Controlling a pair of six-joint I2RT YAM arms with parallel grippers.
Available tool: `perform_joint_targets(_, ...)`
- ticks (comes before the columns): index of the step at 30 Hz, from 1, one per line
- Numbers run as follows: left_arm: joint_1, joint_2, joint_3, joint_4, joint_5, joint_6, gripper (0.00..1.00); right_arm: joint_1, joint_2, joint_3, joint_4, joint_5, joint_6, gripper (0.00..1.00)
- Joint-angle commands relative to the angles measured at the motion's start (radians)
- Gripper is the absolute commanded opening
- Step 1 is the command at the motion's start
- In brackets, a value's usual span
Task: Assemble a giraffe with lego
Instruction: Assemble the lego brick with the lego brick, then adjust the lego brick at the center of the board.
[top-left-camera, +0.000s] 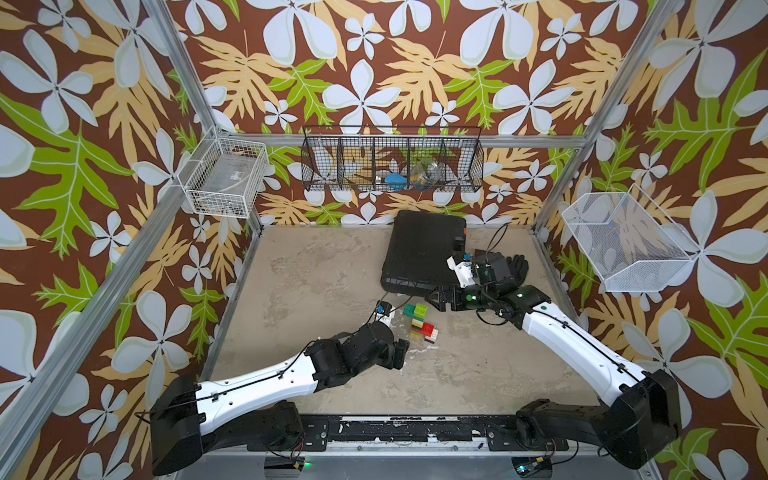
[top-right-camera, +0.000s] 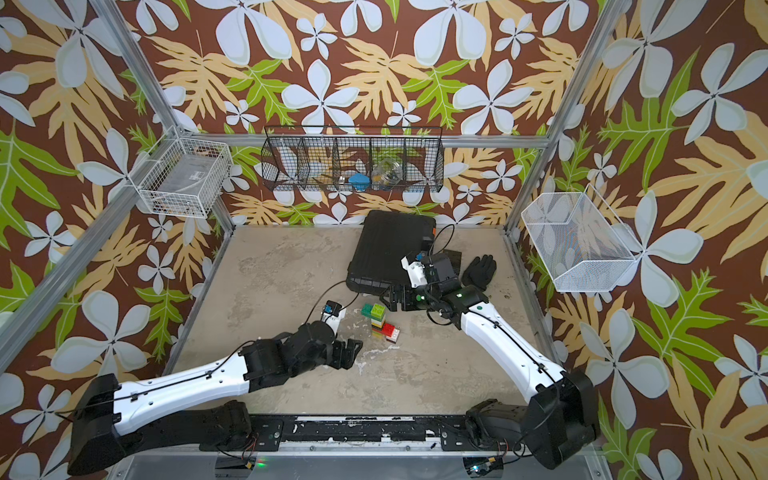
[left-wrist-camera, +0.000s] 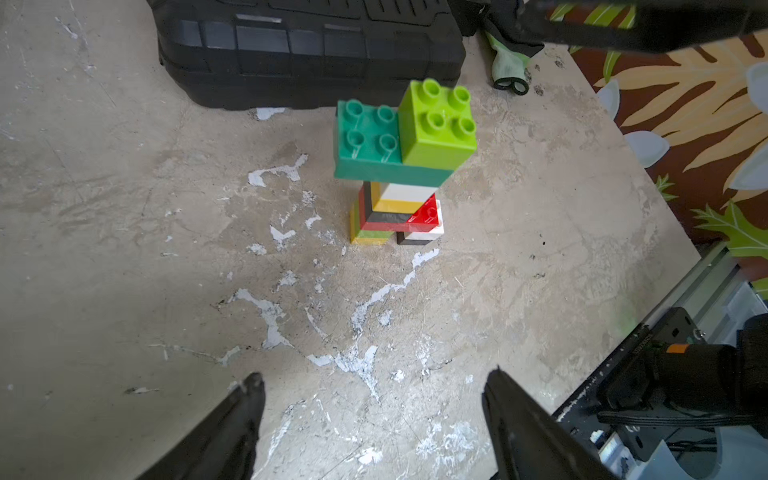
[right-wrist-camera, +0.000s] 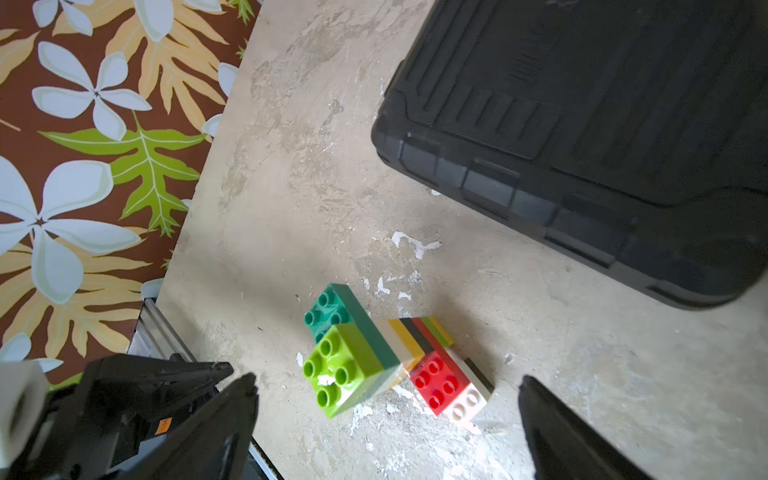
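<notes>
So here's where we're at: the tall multicoloured plastic brick giraffe (top-left-camera: 420, 322) is standing upright on the mottled beige bench (top-left-camera: 316, 270), roughly mid-bench and just in front of the big black ribbed plastic case (top-left-camera: 419, 249). Nothing is holding it; it stands on its own two short legs. Up top we see a lime green square brick (left-wrist-camera: 438, 120) sitting on one end of a dark green long brick (left-wrist-camera: 365, 137), and the other four studs of that one are bare. Under that comes the striped neck in white, yellow and black, then the red body brick (right-wrist-camera: 436, 380).

The left pincer (left-wrist-camera: 374, 378) is wide open with nothing in it. In its wrist view the two black fingers are spread well apart over bare, scuffed bench, and the giraffe stands clear of them. The right pincer (top-left-camera: 435, 300) is spread wide too, and it's also empty. In both top views it sits just beside the giraffe's green head, on the case side, not touching as far as we can tell. The left one is near the giraffe's feet on the opposite side, toward the front edge.

To the right of the case, a black glove (top-left-camera: 517, 266) lies on the bench. A black wire basket (top-left-camera: 324, 166) hangs on the back wall.
</notes>
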Motion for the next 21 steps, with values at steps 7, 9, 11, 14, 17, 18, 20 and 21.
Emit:
perform_joint_targets(7, -0.05, 0.08, -0.183, 0.545, -0.179, 0.028, 0.85, -0.052, -0.053, -0.03, -0.155, -0.014, -0.03, 1.0)
perform_joint_targets(9, -0.05, 0.117, -0.204, 0.623, -0.179, 0.051, 0.85, -0.053, -0.058, -0.043, -0.16, -0.017, -0.028, 1.0)
perform_joint_targets(11, -0.05, 0.146, -0.231, 0.718, -0.18, 0.063, 0.85, -0.055, -0.06, -0.045, -0.171, -0.02, -0.03, 1.0)
perform_joint_targets(14, -0.05, 0.202, -0.237, 0.798, -0.179, 0.091, 0.85, -0.059, -0.066, -0.038, -0.188, -0.02, -0.038, 1.0)
perform_joint_targets(17, -0.05, 0.254, -0.235, 0.872, -0.201, 0.118, 0.85, -0.068, -0.066, -0.027, -0.205, -0.022, -0.049, 1.0)
perform_joint_targets(18, -0.051, 0.272, -0.23, 0.894, -0.205, 0.128, 0.85, -0.07, -0.063, -0.027, -0.207, -0.023, -0.05, 1.0)
perform_joint_targets(20, -0.05, 0.312, -0.212, 0.916, -0.211, 0.145, 0.84, -0.071, -0.061, -0.034, -0.208, -0.031, -0.048, 1.0)
perform_joint_targets(21, -0.05, 0.333, -0.202, 0.925, -0.219, 0.148, 0.84, -0.072, -0.059, -0.039, -0.206, -0.035, -0.047, 1.0)
